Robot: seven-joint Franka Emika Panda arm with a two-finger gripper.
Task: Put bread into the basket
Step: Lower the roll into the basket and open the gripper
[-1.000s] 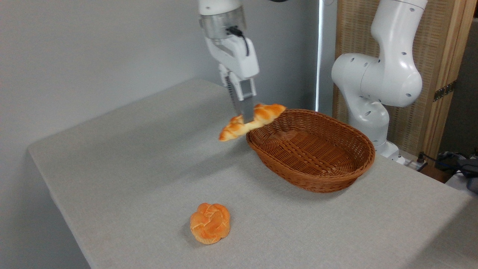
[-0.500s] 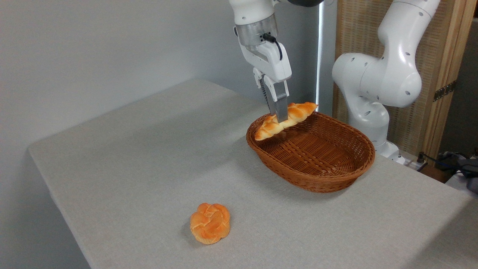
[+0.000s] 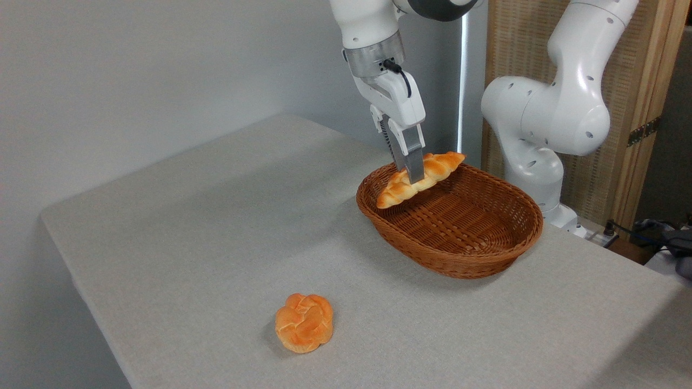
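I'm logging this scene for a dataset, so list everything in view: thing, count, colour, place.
bread: 1, golden-orange braided loaf, being released above the basket's far left end
basket: 1, reddish-brown wicker, on the table at right
round bun: 1, orange, on the table near the front edge
table: 1, light grey
wooden screen: 1, tan, behind at right
cables: dark, far right
arm: 1, white, behind the basket
gripper: 1, white and grey, opening to release the bread
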